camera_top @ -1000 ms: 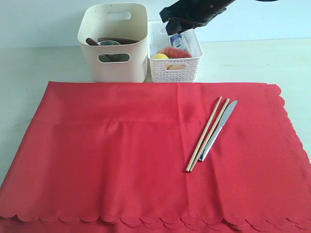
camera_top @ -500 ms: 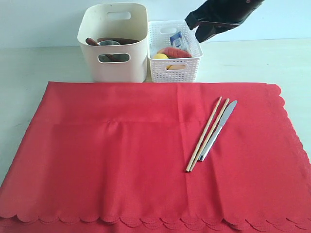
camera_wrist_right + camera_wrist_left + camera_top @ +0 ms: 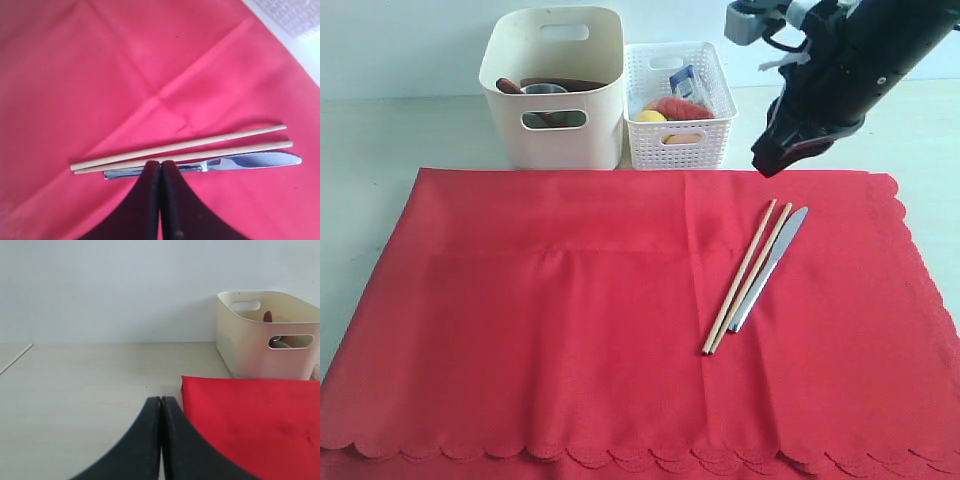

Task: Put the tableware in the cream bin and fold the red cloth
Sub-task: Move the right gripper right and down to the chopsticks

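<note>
Chopsticks (image 3: 745, 277) and knife (image 3: 770, 265) are laid side by side on the red cloth (image 3: 570, 320); right hand (image 3: 772, 160) is held over them, pressed together, nothing pinched; left hand (image 3: 161, 405) is pressed together too.

Lab bench: pale table (image 3: 380, 130); blank wall (image 3: 410, 40)

— Items in view?
— One left end effector (image 3: 161, 399), black, its two fingers pressed together with nothing between them. One pale worktop (image 3: 75, 385).
— And on it?
— One red cloth (image 3: 250, 425), a corner showing, lying flat. One cream bin (image 3: 260, 340), upright, just behind the cloth's edge, with oval handle cut-outs. Contents mostly hidden.
</note>
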`<state>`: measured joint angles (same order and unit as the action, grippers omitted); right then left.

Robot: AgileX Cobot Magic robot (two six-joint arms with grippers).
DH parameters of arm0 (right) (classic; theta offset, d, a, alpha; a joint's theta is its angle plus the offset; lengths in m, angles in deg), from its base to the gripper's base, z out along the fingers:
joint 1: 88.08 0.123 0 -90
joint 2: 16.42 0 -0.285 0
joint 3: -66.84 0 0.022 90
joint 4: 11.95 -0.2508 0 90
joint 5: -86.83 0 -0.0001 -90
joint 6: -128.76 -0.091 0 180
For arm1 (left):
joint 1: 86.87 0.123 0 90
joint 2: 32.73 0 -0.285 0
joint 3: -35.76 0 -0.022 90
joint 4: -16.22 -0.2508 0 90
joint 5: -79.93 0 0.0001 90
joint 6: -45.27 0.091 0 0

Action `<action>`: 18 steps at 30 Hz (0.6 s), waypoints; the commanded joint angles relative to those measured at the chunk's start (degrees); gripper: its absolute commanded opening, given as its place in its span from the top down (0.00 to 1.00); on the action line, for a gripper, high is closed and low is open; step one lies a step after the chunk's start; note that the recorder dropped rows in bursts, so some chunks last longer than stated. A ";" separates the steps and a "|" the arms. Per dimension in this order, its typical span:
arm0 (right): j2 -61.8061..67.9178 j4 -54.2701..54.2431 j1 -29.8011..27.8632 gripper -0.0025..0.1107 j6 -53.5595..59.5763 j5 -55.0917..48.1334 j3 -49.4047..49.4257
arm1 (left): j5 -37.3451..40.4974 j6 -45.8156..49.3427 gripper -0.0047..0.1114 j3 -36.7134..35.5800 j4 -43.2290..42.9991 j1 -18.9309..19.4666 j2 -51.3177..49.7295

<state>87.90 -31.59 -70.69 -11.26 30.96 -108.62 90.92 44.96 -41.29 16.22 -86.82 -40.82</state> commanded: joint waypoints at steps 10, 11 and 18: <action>3.07 10.83 8.67 0.97 16.42 1.59 5.56 | -0.31 -0.37 0.94 -0.17 0.00 0.10 0.31; 3.92 12.42 9.42 0.96 16.42 1.96 5.67 | -0.31 -0.37 0.94 -0.17 0.00 0.10 0.31; 9.09 21.17 13.25 0.73 14.82 7.05 6.60 | -0.31 -0.37 0.94 -0.17 0.00 0.10 0.31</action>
<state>95.56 -13.40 -58.20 3.90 35.93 -102.24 90.92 44.96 -41.29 16.22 -86.82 -40.82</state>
